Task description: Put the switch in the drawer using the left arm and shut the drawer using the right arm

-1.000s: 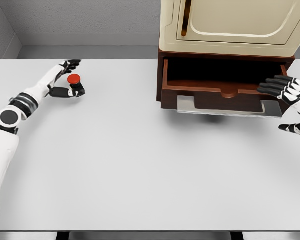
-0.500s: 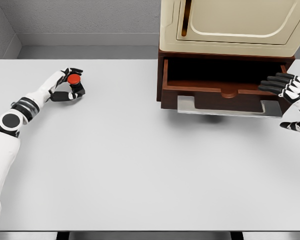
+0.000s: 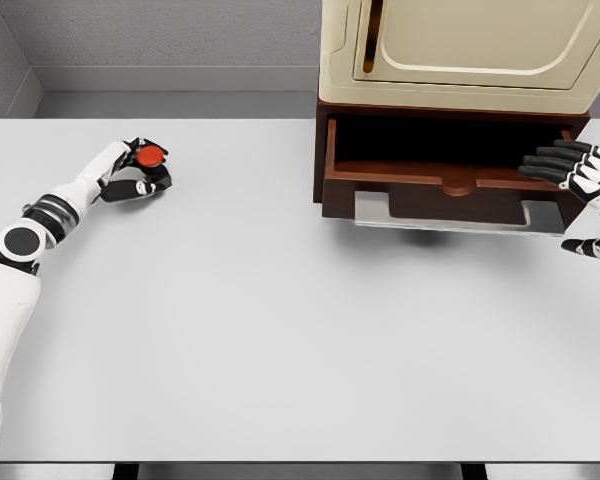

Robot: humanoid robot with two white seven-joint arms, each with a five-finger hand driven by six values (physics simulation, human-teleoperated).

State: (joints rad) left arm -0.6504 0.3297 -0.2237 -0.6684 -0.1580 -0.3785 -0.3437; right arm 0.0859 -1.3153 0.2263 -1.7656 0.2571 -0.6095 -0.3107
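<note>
L hand (image 3: 135, 172) gripping switch (image 3: 150, 157), far left of table (image 3: 280, 330).
I see fingers curled round the red-topped switch, well apart from the open drawer (image 3: 445, 185); R hand (image 3: 580, 172) by drawer's right end, fingers spread, holding nothing.

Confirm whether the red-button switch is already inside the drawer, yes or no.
No: the switch is at the table's far left within the left hand, well apart from the open drawer.
</note>
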